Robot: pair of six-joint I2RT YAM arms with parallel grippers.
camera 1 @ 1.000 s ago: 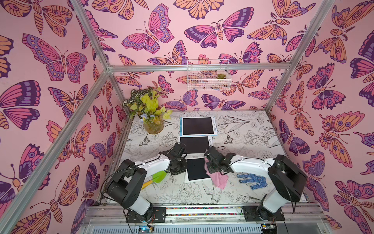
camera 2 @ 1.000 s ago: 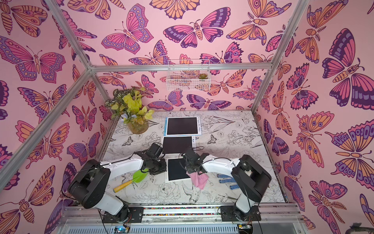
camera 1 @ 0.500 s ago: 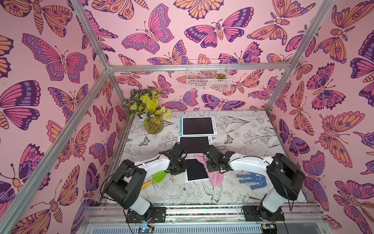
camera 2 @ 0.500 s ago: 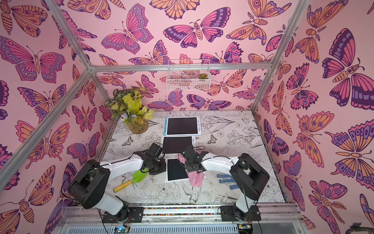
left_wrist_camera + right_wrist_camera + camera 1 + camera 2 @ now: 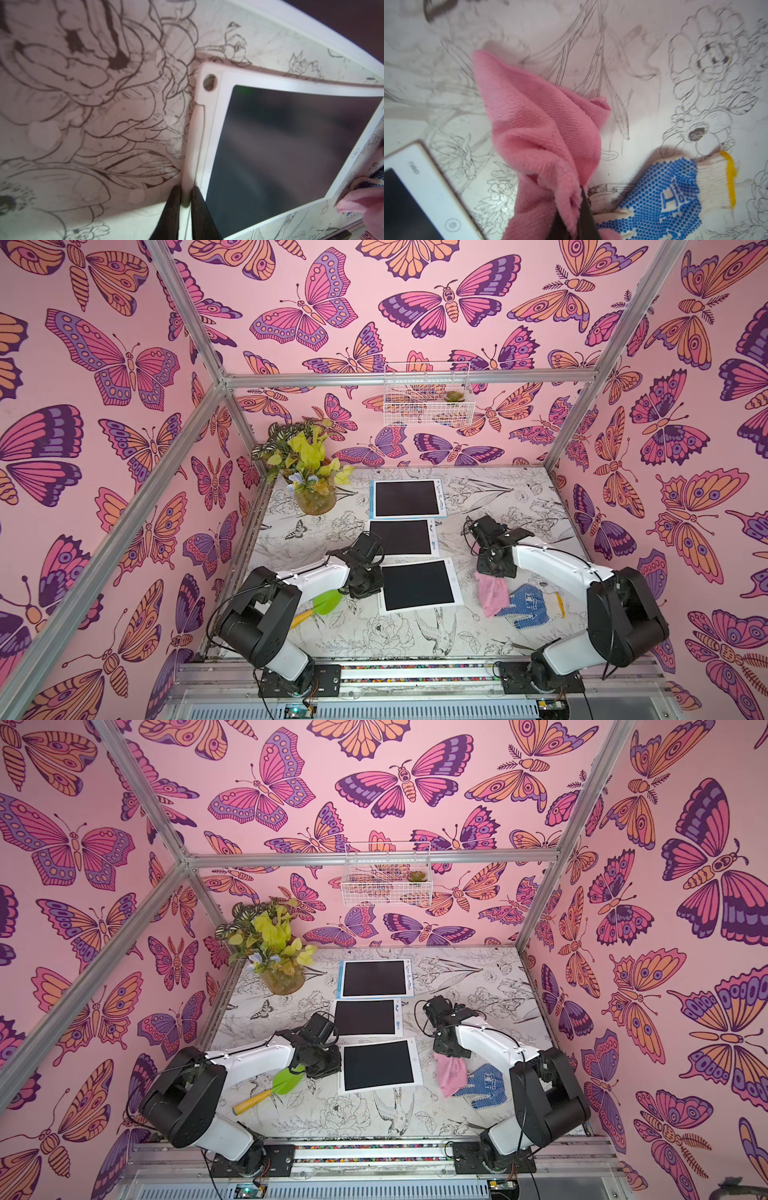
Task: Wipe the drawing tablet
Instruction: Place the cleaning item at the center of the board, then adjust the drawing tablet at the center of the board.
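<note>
The nearest drawing tablet (image 5: 419, 585) (image 5: 378, 1065), white-framed with a dark blank screen, lies slightly askew on the flower-printed table. My left gripper (image 5: 378, 589) is shut on its left rim; in the left wrist view the two black fingers (image 5: 186, 190) pinch the white frame beside the screen (image 5: 291, 145). My right gripper (image 5: 490, 572) (image 5: 571, 199) is shut on a pink cloth (image 5: 492, 593) (image 5: 539, 124). The cloth hangs to the table right of the tablet, clear of it. A corner of the tablet (image 5: 415, 187) shows in the right wrist view.
Two more dark-screened tablets (image 5: 405, 498) (image 5: 401, 537) lie behind the near one. A blue-dotted work glove (image 5: 530, 601) (image 5: 664, 197) lies next to the cloth. A green spatula (image 5: 324, 603) lies under the left arm. A plant vase (image 5: 311, 489) stands at back left.
My right gripper has swept the pink cloth rightward off the tablet's screen to the table beside the glove. The left gripper has stayed on the tablet's rim.
</note>
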